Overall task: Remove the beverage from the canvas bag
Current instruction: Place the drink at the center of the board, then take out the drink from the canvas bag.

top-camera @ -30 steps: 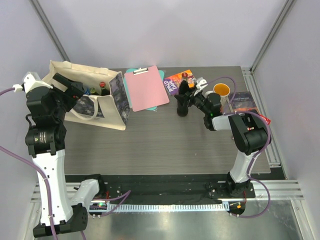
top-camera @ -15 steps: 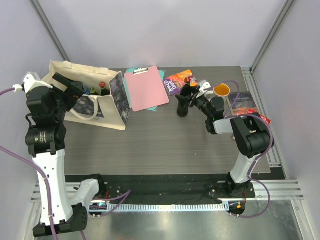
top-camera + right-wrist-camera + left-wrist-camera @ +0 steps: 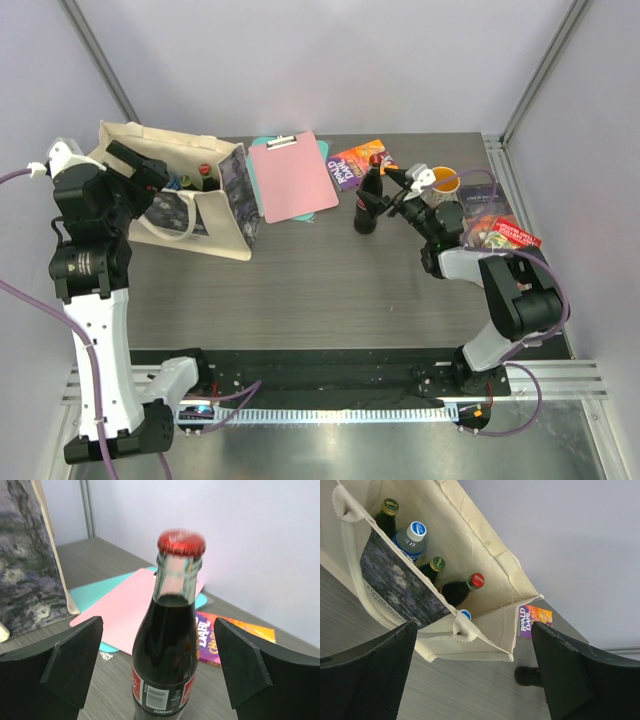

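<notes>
Cola bottle (image 3: 366, 205) stood on the table (image 3: 320, 290), well apart from the bag (image 3: 215, 215) (other bottles (image 3: 415, 532) inside), right gripper (image 3: 396, 190) spread wide around it touching nothing, probably to back off without tipping it, while left gripper (image 3: 474, 627) gaped empty over the bag.

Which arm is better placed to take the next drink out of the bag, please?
Left. The left gripper hovers open above the bag, the bottles inside in its view. The right gripper, also open, faces a bottle standing on the table, far across from the bag.
</notes>
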`<state>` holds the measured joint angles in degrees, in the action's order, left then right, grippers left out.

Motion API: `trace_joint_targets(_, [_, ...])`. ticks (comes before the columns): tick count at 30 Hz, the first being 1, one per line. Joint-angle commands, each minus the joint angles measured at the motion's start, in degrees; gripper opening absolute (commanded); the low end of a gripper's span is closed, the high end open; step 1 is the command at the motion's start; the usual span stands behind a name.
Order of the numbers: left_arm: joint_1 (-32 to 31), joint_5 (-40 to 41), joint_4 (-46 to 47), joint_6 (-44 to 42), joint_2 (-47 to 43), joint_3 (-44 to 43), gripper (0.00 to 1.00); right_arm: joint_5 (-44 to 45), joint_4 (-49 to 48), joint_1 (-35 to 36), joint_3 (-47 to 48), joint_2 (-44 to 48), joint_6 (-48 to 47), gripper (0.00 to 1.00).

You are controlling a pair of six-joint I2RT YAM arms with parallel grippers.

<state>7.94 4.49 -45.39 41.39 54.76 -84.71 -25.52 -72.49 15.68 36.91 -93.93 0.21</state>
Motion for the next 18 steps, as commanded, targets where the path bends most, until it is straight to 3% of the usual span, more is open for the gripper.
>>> trace_joint_targets(1, [-0.12, 0.96, -1.63, -1.57, 2.27, -4.32, 0.95, -1.46, -6.88, -1.35, -1.48, 7.34, -1.18, 0.98])
trace_joint_targets(6, [-0.12, 2.62, -3.57, -2.01, 5.35, -7.22, 0.95, -4.45, 0.93, -1.97, -4.38, 14.46, -1.44, 1.00])
trace_joint_targets(18, [-0.21, 7.02, -6.03, -0.87, 19.76, -15.75, 0.95, -11.74, 39.24, -2.50, -4.04, 35.02, -8.72, 1.00])
